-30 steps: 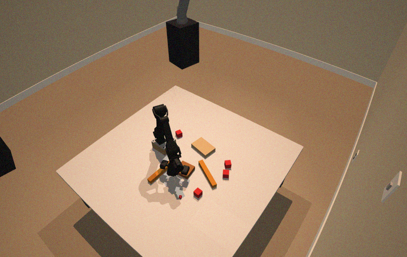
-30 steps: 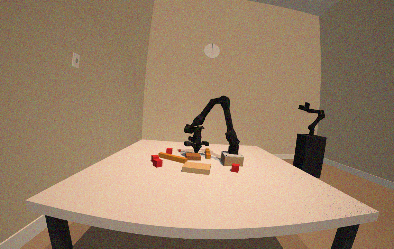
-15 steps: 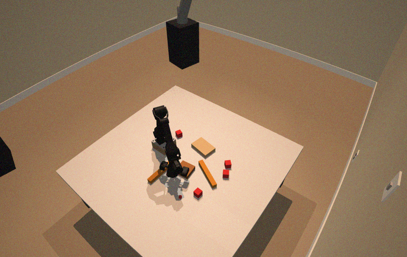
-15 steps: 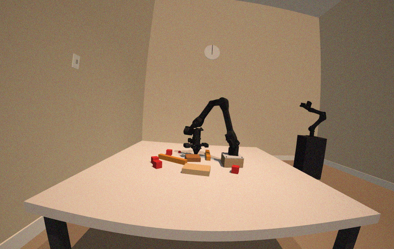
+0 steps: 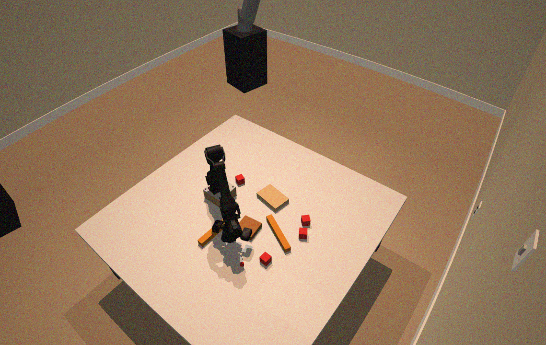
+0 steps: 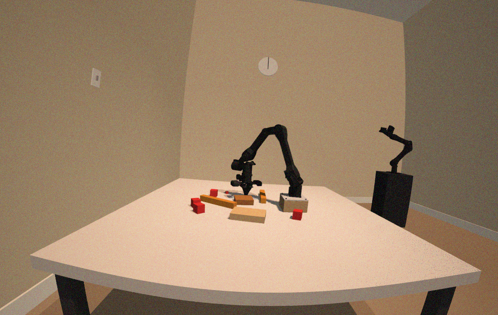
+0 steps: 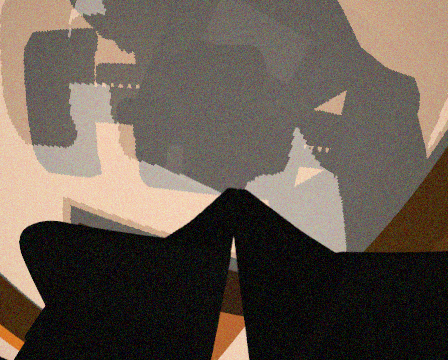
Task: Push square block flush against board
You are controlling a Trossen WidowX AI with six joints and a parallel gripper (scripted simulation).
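Observation:
The brown square block (image 5: 250,225) (image 6: 244,200) lies flat on the table, partly hidden by my gripper in the top view. A sliver of it (image 7: 228,332) shows between the fingers in the wrist view. The light tan board (image 5: 273,197) (image 6: 248,215) lies flat, apart from the block, with bare table between them. In the exterior view it is nearer that camera than the block. My gripper (image 6: 246,194) (image 7: 235,198) is shut and empty. It points down just beyond the block's far side, seen from the exterior view, with its tip low. Contact with the block cannot be told.
An orange stick (image 5: 278,233) (image 6: 217,201) lies beside the block. Another orange stick (image 5: 207,238) (image 6: 262,196) is partly under my arm in the top view. Several red cubes lie around, including one (image 5: 239,179) (image 6: 297,214) by the arm's base and one (image 5: 265,258) (image 6: 214,192) beyond the sticks.

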